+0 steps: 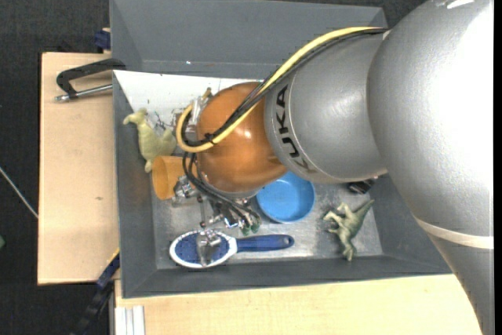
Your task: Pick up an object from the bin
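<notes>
Closest to the front wall of the grey bin (274, 277) lies a blue brush (263, 243), flat on the floor and parallel to that wall, just clear of it. It has a white-rimmed oval head with a dark blue face on the left and a straight blue handle running to the right. The pincer (207, 245) is down over the oval head, at or very near its face. Whether it is released or clenched cannot be told, as wrist parts and wiring crowd the spot.

In the front right corner a green toy dinosaur (345, 225) stands apart from the brush, with bare floor between them. Farther back, a round blue bowl (289, 200) lies just behind the handle, partly under the arm's orange cover (235, 141). On the left side, an orange cup (163, 176) sits near the wall, and behind it a pale yellow-green toy dinosaur (149, 135) touches it. The far left floor, a white sheet (153, 88), is open.
</notes>
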Robot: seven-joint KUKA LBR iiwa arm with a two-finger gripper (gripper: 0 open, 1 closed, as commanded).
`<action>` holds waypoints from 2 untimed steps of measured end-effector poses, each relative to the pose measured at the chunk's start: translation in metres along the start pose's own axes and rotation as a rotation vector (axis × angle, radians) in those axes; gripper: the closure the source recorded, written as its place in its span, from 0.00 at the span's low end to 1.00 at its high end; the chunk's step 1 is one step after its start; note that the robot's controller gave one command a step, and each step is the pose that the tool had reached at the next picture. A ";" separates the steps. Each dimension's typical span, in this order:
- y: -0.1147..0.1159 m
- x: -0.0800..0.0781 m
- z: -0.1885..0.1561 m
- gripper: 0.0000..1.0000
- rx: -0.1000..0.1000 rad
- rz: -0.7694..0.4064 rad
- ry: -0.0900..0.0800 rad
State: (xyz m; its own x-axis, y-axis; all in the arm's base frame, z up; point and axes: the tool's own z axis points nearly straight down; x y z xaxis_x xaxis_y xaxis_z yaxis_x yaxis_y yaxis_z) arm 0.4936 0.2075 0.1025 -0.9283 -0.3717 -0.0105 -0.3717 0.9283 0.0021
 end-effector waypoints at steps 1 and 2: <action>-0.009 0.003 -0.008 0.00 0.000 -0.117 0.003; -0.034 0.006 0.021 0.00 -0.003 0.010 0.011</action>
State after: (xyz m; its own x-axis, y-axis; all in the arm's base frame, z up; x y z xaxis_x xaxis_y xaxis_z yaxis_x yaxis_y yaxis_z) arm 0.5005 0.1741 0.0810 -0.9320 -0.3625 0.0008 -0.3625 0.9320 0.0056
